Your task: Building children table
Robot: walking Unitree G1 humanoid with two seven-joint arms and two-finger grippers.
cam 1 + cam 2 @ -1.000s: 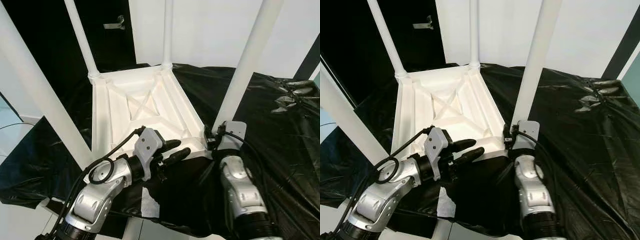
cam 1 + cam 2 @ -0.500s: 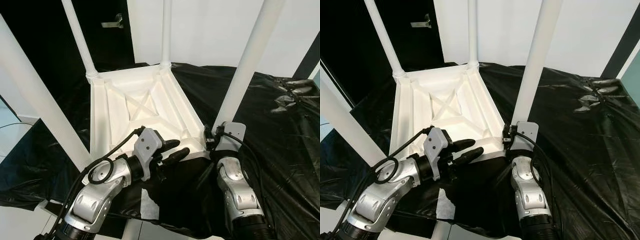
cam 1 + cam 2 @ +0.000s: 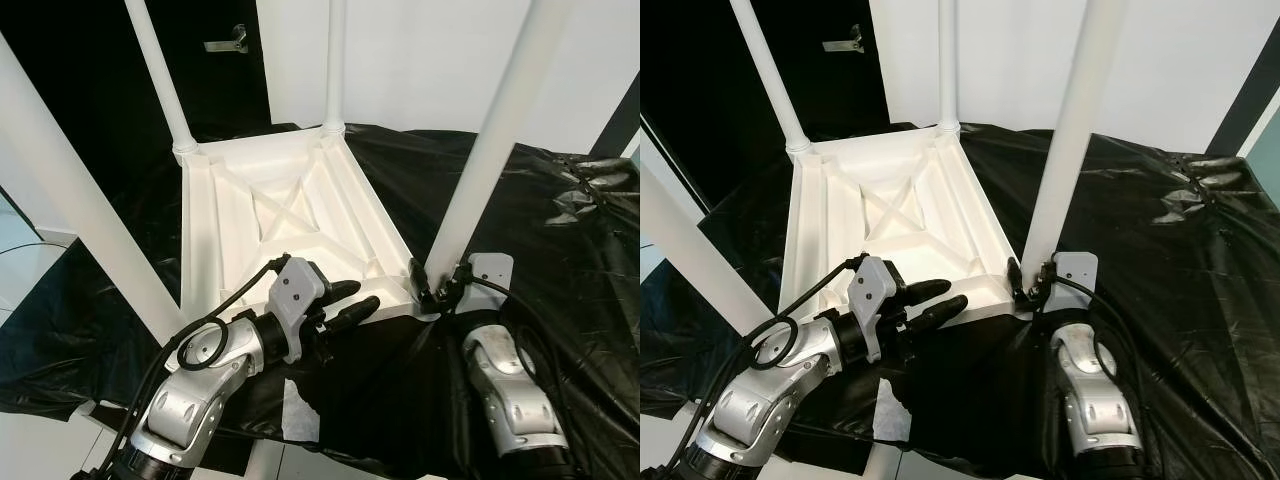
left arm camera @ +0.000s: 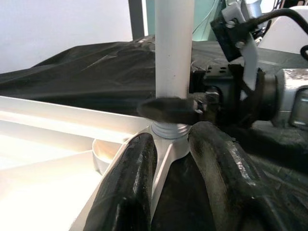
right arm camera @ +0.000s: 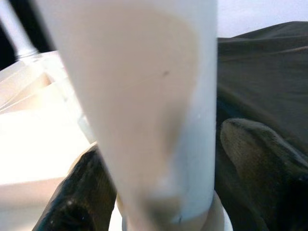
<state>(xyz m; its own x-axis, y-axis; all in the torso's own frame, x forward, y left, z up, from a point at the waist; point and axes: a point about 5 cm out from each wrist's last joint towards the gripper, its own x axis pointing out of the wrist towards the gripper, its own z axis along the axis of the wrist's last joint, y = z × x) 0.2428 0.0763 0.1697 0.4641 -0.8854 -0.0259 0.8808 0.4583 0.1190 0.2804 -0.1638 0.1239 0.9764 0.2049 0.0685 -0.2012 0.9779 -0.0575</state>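
Note:
A white children's table (image 3: 200, 250) lies upside down on a black plastic sheet, its legs pointing up. My right gripper (image 3: 432, 290) is at the base of the near right leg (image 3: 480, 170), with one finger on each side of it; the right wrist view has that leg (image 5: 154, 96) between the two black fingers (image 5: 255, 154). My left gripper (image 3: 355, 298) hovers at the table's front edge with its fingers slightly apart, holding nothing. Through the left wrist view I look past its fingers (image 4: 125, 192) at the same leg (image 4: 173, 57) and its socket.
The near left leg (image 3: 70, 200) rises beside my left arm, and two far legs (image 3: 155, 75) stand at the back. Crumpled black sheet (image 3: 560, 220) spreads to the right. A white paper scrap (image 3: 300, 410) lies under my left arm. Behind is a dark door with a handle (image 3: 225, 45).
My right wrist has swung to the right around the base of the near right leg, still at the leg. The left arm has stayed where it was.

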